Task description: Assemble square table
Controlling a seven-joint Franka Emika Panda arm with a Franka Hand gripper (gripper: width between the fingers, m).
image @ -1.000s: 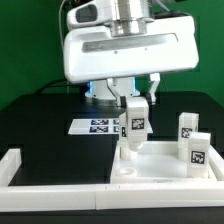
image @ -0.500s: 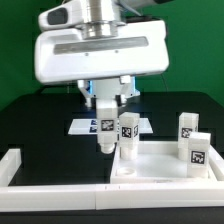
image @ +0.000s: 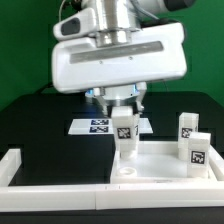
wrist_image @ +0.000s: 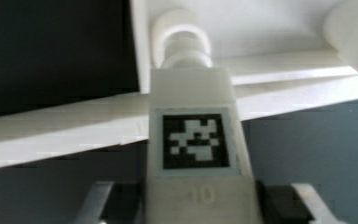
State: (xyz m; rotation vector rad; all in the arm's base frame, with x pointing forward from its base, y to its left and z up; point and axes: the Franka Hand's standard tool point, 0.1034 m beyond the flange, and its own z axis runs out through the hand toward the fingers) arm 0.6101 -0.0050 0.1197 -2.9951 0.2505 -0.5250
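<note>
My gripper point(image: 123, 108) is shut on a white tagged leg point(image: 124, 135) and holds it upright over the corner of the square table's white slab point(image: 165, 168) on the exterior view's left. The leg's lower end is at the slab's corner; whether it sits in the socket I cannot tell. In the wrist view the leg point(wrist_image: 194, 120) runs away from the gripper point(wrist_image: 195, 200), with one finger on each side of it. Two more tagged legs point(image: 186, 127) point(image: 197, 149) stand on the exterior view's right.
The marker board point(image: 98, 126) lies on the black table behind the held leg. White L-shaped rails run along the front point(image: 60, 190) and rise at the exterior view's left point(image: 12, 162).
The hand swung to the exterior view's left and then back toward the middle. The held leg moved with it, upright, and is back at the slab's corner.
</note>
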